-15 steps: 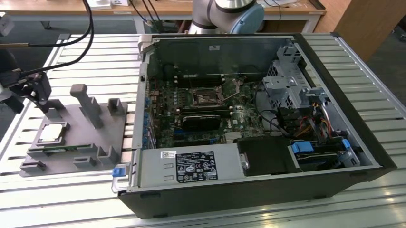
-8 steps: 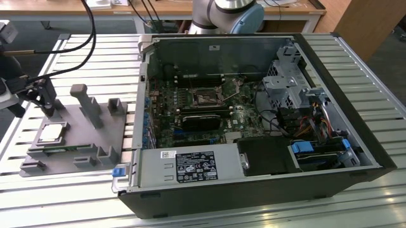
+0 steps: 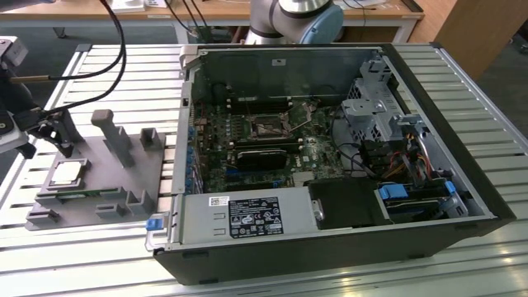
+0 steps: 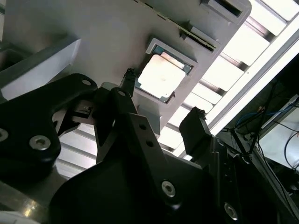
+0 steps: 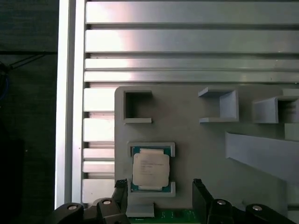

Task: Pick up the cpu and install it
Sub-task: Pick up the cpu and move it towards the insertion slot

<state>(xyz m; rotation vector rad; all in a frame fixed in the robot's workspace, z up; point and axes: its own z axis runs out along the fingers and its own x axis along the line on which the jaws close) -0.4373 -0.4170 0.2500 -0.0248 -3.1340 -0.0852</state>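
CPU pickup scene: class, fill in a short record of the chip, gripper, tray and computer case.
chip: flat in a recess of the tray, not gripped
gripper: open, fingers spread wider than the chip, close to it
tray: grey, on the slatted table
computer case: open, at the exterior view's right of the tray

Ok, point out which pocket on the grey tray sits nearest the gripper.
The square pocket holding the cpu, right by the open gripper. The U-shaped pockets lie farther from it and are empty.
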